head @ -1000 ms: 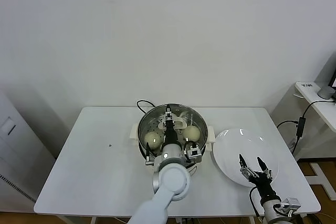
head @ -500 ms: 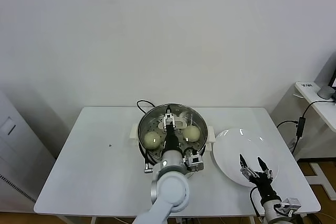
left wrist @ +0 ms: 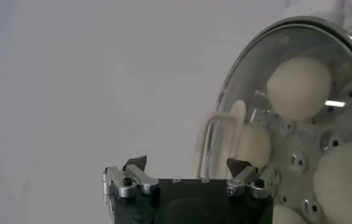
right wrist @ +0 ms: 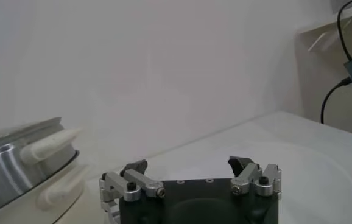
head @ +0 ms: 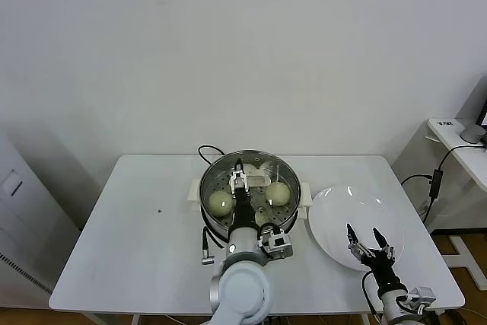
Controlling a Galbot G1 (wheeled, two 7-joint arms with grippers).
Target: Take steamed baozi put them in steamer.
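Moving mostly level keeps the steamed baozi (head: 221, 202) undisturbed in the steamer (head: 209, 180) at mid table (head: 144, 234). Left tool (head: 238, 173), jaws wide and empty, hangs above them; right tool (head: 368, 238), also wide, waits over the white plate (head: 335, 211).

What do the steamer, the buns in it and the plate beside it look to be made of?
The steamer: polished metal, probably stainless steel, going by its mirror-bright rim and perforated floor. The buns: soft dough with a smooth matte cream skin and no glare. The plate: glossy white, with sharp highlights; ceramic or melamine, which one cannot be told.
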